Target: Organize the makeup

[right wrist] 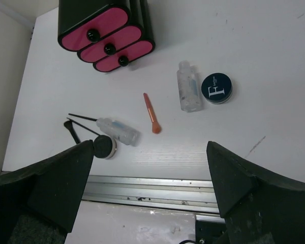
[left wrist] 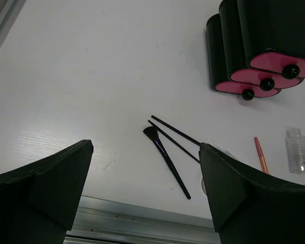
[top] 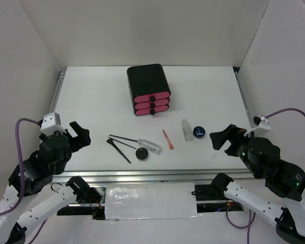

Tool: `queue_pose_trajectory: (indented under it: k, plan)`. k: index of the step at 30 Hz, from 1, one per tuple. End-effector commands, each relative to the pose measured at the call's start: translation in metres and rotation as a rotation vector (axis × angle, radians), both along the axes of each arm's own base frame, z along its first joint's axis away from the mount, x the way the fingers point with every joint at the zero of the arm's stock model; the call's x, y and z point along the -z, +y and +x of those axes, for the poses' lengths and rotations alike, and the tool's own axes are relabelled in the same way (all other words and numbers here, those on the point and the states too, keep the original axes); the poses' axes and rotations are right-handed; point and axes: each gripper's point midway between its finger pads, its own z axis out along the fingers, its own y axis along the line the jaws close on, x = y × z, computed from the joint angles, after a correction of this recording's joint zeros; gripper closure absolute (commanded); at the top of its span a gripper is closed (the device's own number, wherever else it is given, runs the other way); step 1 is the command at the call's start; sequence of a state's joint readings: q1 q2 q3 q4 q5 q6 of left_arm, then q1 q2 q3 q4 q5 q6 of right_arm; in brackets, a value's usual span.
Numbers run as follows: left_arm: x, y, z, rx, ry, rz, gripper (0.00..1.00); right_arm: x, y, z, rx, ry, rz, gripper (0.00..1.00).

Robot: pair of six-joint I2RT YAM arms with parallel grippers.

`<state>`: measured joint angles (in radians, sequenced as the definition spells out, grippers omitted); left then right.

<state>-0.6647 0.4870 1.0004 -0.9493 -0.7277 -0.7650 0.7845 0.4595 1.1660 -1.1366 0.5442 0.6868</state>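
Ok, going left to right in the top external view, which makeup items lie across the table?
Fluffy black brush, round black compact, orange-pink stick, small clear bottle, dark blue round jar.

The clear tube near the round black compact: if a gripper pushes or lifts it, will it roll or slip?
The clear tube lies on its side and looks round, so a sideways push would probably roll it. Its smooth clear wall may slip in a grip. Being small, it is likely light.
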Motion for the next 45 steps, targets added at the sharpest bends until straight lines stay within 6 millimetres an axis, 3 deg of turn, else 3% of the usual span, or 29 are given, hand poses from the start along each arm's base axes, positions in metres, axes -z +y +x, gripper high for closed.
queue_pose_trajectory:
  k: [1, 9, 12, 15, 18, 19, 20, 21, 22, 24, 26, 27, 28, 30, 32, 33, 37, 41, 43, 44, 45]
  plan:
    - [-0.009, -0.003, 0.003, 0.004, -0.033, -0.023, 0.01, -0.013, -0.005, 0.003, 0.049, -0.048, 0.057, 0.00]
    - [-0.008, -0.001, 0.002, -0.001, -0.037, -0.029, 0.01, -0.017, 0.007, -0.004, -0.036, -0.104, 0.143, 0.00]
    - [-0.009, -0.003, 0.002, 0.007, -0.044, -0.030, 0.01, -0.011, 0.032, -0.005, -0.149, -0.139, 0.201, 0.00]
    - [-0.008, -0.006, 0.005, 0.020, -0.038, -0.021, 0.01, -0.003, 0.073, 0.012, -0.248, -0.181, 0.264, 0.00]
    - [-0.005, -0.010, 0.007, 0.031, -0.018, -0.005, 0.01, 0.026, 0.126, 0.038, -0.342, -0.097, 0.257, 0.00]
    - [-0.004, -0.010, 0.008, 0.032, -0.011, -0.001, 0.01, 0.025, 0.144, 0.046, -0.381, -0.110, 0.281, 0.00]
    - [-0.004, -0.010, 0.008, 0.029, -0.008, 0.001, 0.01, 0.047, 0.162, 0.062, -0.386, -0.043, 0.240, 0.00]
    - [-0.003, -0.011, 0.009, 0.033, -0.005, 0.005, 0.01, 0.044, 0.173, 0.076, -0.380, -0.067, 0.251, 0.00]
    - [-0.003, -0.012, 0.009, 0.036, -0.004, 0.005, 0.00, 0.065, 0.187, 0.095, -0.362, -0.005, 0.208, 0.00]
    - [-0.002, -0.013, 0.009, 0.043, -0.002, 0.008, 0.01, 0.075, 0.200, 0.121, -0.340, 0.021, 0.191, 0.00]
    - [-0.002, -0.014, 0.009, 0.046, -0.001, 0.007, 0.01, 0.100, 0.220, 0.152, -0.357, 0.096, 0.150, 0.02]
    - [-0.003, -0.013, 0.009, 0.044, -0.005, 0.004, 0.01, 0.093, 0.229, 0.167, -0.360, 0.094, 0.140, 0.04]
    - [-0.003, -0.013, 0.008, 0.046, -0.007, 0.003, 0.01, 0.127, 0.234, 0.183, -0.336, 0.165, 0.068, 0.06]
    - [-0.005, -0.013, 0.007, 0.053, -0.015, -0.002, 0.01, 0.154, 0.247, 0.206, -0.339, 0.229, -0.046, 0.10]
    - [-0.006, -0.013, 0.006, 0.060, -0.025, -0.009, 0.01, 0.157, 0.246, 0.227, -0.308, 0.234, -0.135, 0.12]
    - [-0.007, -0.014, 0.006, 0.062, -0.029, -0.010, 0.00, 0.179, 0.246, 0.233, -0.301, 0.266, -0.183, 0.12]
    - [-0.008, -0.015, 0.004, 0.078, -0.040, -0.016, 0.01, 0.203, 0.247, 0.248, -0.313, 0.272, -0.291, 0.12]
    - [-0.009, -0.018, 0.005, 0.096, -0.046, -0.015, 0.01, 0.218, 0.252, 0.243, -0.343, 0.284, -0.195, 0.12]
    - [-0.009, -0.020, 0.006, 0.109, -0.044, -0.010, 0.01, 0.193, 0.265, 0.242, -0.364, 0.200, -0.051, 0.13]
    - [-0.009, -0.022, 0.007, 0.115, -0.042, -0.007, 0.01, 0.211, 0.264, 0.222, -0.395, 0.229, -0.006, 0.12]
    - [-0.008, -0.023, 0.007, 0.124, -0.039, -0.003, 0.01, 0.192, 0.265, 0.217, -0.384, 0.191, 0.090, 0.12]
